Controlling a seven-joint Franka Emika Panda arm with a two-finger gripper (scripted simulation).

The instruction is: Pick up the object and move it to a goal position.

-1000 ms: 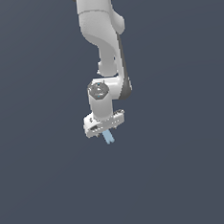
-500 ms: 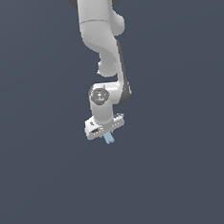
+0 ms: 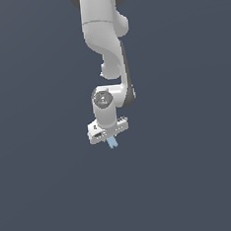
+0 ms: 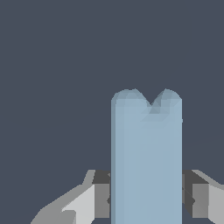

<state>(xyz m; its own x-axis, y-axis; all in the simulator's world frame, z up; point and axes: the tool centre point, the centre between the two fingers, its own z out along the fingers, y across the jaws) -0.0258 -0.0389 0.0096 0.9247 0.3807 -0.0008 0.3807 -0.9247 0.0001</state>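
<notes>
The object is a pale light-blue flat bar (image 3: pixel 112 143). It sticks out below my white gripper (image 3: pixel 110 138) in the exterior view, still resting on the dark surface. In the wrist view the bar (image 4: pixel 146 162) fills the middle, with a notched rounded end, and a grey finger (image 4: pixel 94 199) presses each of its sides. My gripper is shut on the bar. The white arm (image 3: pixel 106 44) reaches down from the top of the exterior view. No goal marker shows in either view.
A plain dark grey-blue surface (image 3: pixel 45 193) lies all around the arm. No other objects, containers or edges are in view.
The gripper has come down slightly. The grip on the bar is new.
</notes>
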